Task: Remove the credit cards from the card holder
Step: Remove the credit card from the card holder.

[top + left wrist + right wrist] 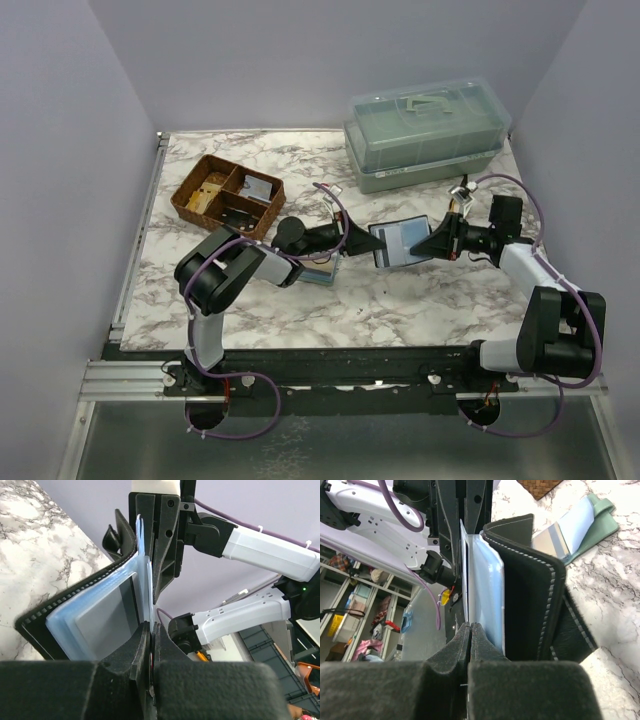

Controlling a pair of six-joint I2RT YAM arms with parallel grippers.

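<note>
A black bifold card holder (402, 240) with a pale blue-grey inside is held open between the two arms, over the middle of the marble table (420, 300). The left gripper (151, 630) and right gripper (470, 630) each pinch tight on its thin pale inner edge. A second, green card holder lies just near-left of it.

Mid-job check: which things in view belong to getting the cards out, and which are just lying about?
Part of the job:
- card holder, open, pinched by left gripper and right gripper

Lying about:
- green card holder
- wicker tray
- lidded plastic box
</note>
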